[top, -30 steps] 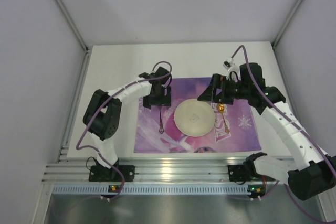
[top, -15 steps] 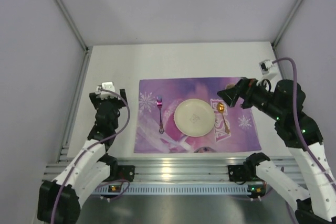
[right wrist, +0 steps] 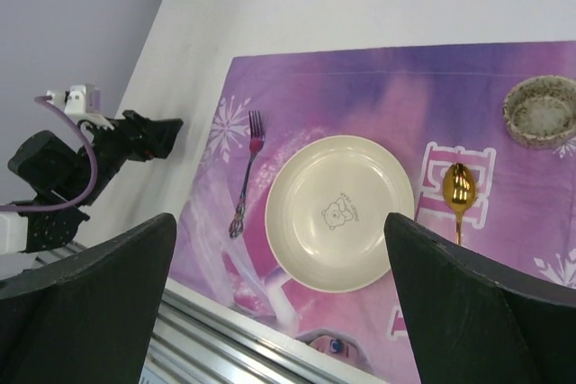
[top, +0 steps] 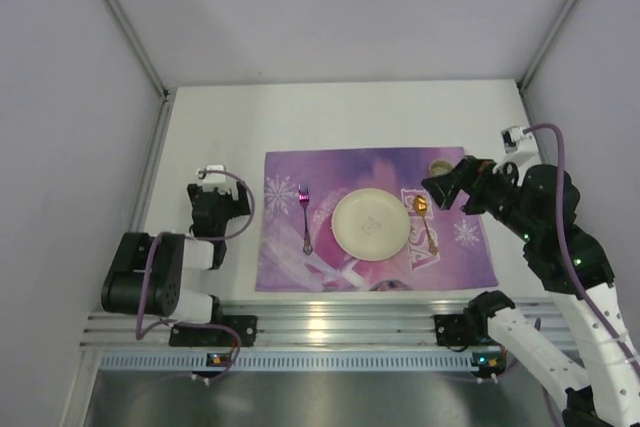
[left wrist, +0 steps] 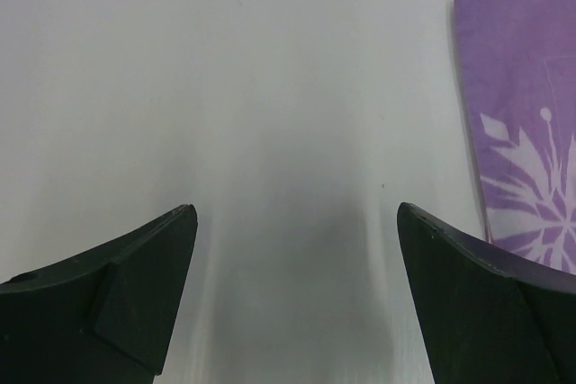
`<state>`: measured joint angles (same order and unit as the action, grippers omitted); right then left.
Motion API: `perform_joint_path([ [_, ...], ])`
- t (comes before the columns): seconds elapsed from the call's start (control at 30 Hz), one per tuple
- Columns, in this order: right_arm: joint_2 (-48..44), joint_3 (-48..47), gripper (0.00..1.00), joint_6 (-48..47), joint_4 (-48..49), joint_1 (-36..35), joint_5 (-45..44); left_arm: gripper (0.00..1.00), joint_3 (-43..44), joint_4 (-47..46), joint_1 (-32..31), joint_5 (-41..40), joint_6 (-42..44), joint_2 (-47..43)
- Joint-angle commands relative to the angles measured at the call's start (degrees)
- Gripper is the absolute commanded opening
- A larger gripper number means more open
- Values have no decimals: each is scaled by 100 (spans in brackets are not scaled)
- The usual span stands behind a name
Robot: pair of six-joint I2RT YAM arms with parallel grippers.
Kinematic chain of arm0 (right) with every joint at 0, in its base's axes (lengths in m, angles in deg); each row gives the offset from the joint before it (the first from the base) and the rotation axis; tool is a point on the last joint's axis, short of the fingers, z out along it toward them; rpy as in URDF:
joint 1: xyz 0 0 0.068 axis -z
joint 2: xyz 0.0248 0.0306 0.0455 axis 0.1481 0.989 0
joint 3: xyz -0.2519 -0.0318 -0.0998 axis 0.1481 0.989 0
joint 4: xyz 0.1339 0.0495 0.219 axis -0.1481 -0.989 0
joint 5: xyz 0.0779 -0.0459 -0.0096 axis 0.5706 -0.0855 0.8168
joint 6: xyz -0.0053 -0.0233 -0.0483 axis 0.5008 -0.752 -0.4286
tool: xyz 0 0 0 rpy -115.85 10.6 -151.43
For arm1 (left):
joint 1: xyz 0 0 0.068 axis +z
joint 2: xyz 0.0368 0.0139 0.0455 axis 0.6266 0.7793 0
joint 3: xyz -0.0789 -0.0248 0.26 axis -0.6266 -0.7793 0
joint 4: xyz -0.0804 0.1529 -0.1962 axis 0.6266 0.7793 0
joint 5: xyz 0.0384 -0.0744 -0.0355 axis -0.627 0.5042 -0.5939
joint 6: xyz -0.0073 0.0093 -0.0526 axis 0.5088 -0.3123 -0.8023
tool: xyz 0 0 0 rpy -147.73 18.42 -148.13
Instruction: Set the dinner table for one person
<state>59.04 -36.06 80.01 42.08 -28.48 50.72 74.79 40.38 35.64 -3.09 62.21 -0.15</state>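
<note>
The white dinner table (top: 350,112) carries a purple placemat (top: 285,262). On the mat lie a cream plate (top: 370,225), a fork (top: 305,219) to its left, a gold spoon (top: 428,222) to its right, and a small bowl (top: 439,165) at the far right corner. My left gripper (left wrist: 297,213) is open and empty, low over bare table just left of the mat (left wrist: 522,114). The right gripper (right wrist: 279,218) is open and empty too, raised over the mat's right side, near the spoon (right wrist: 459,191) and bowl (right wrist: 540,110).
A ribbed aluminium rail (top: 330,325) runs along the table's near edge by the arm bases. Grey walls with metal posts close in the left, back and right sides. The folded left arm (top: 150,272) sits at the near left corner.
The left arm pulled back from the fork to the table left of the mat, its jaws opening wide; the fork stays on the mat. The right arm drew back rightward from the spoon.
</note>
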Motion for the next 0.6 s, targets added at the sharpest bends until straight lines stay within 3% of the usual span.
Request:
perform_joint_path([
  [0.0, 121, 33, 100, -26, 90, 28, -174, 97, 252, -1697, 105, 540, 44, 758],
  [0.07, 235, 33, 100, -53, 116, 28, -236, 94, 330, -1971, 122, 592, 114, 1147],
  [0.17, 393, 7, 100, -35, 125, 37, -280, 99, 611, -1427, 175, 320, -61, 1061],
  [0.57, 781, 358, 100, 26, 872, 37, -604, 98, 603, -1453, 175, 320, -53, 1043],
])
